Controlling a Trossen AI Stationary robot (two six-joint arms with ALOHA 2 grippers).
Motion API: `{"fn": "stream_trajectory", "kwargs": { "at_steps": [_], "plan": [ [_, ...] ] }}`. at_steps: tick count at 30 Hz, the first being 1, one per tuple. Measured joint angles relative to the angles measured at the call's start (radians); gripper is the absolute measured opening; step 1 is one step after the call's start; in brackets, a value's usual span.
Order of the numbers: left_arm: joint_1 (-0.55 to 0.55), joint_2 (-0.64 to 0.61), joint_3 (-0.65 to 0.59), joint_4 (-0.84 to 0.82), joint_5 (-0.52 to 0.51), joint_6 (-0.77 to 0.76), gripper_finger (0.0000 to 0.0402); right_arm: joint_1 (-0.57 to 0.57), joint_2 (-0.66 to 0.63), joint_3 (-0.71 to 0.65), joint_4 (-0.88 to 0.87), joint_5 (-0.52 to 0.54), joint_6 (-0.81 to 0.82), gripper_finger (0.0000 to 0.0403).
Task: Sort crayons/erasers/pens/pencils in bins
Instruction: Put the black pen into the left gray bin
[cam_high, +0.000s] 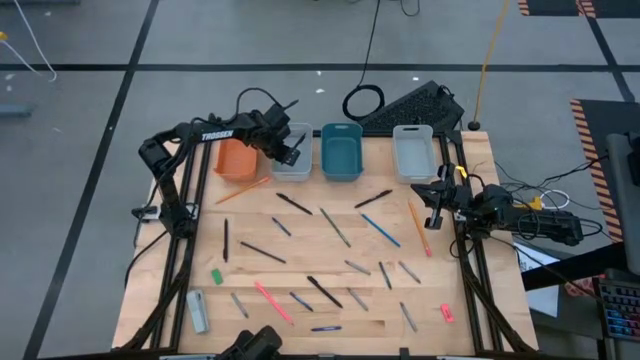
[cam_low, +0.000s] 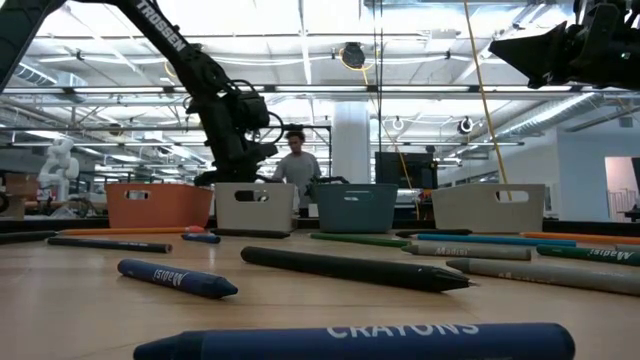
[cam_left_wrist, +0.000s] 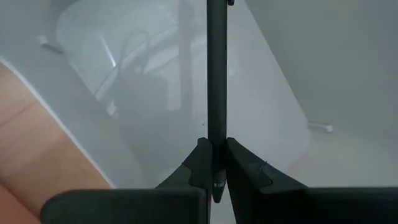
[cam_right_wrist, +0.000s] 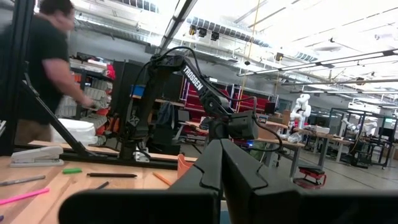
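1. Left hand (cam_high: 290, 148) hangs directly over the pale grey bin (cam_high: 291, 165) that sits second in the back row, between the orange bin (cam_high: 236, 160) and the teal bin (cam_high: 341, 152). Its fingers are pinched tight on a slim dark pen (cam_left_wrist: 215, 74), gripped near one end; in the left wrist view the shaft lies roughly level above the bin's pale interior. Judgement: held crosswise over the bin, to drop inside once let go.
2. Right hand (cam_high: 436, 203) waits in front of the far grey bin (cam_high: 413, 152), at the counter's (cam_high: 300, 265) edge beside the teal bin's far neighbour. Its fingers look closed together with nothing between them.
3. Still on the counter, in front of the teal bin: a scatter of pens, pencils and crayons, among them a blue crayon (cam_low: 176, 278) and an orange pencil (cam_high: 419, 229).
4. Erasers unsorted: green eraser (cam_high: 216, 275) well in front of the orange bin, pink-red eraser (cam_high: 446, 313) well in front of the far grey bin.
5. Judgement: early in the sort; most items remain loose.
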Motion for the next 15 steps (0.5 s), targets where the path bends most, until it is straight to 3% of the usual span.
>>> {"fn": "stream_trajectory", "kwargs": {
  "at_steps": [15],
  "plan": [
    [0.000,0.000,0.000,-0.003,-0.013,-0.028,0.0044,0.000,0.000,0.000,0.000,0.000,0.000,0.0000]
  ]
}}
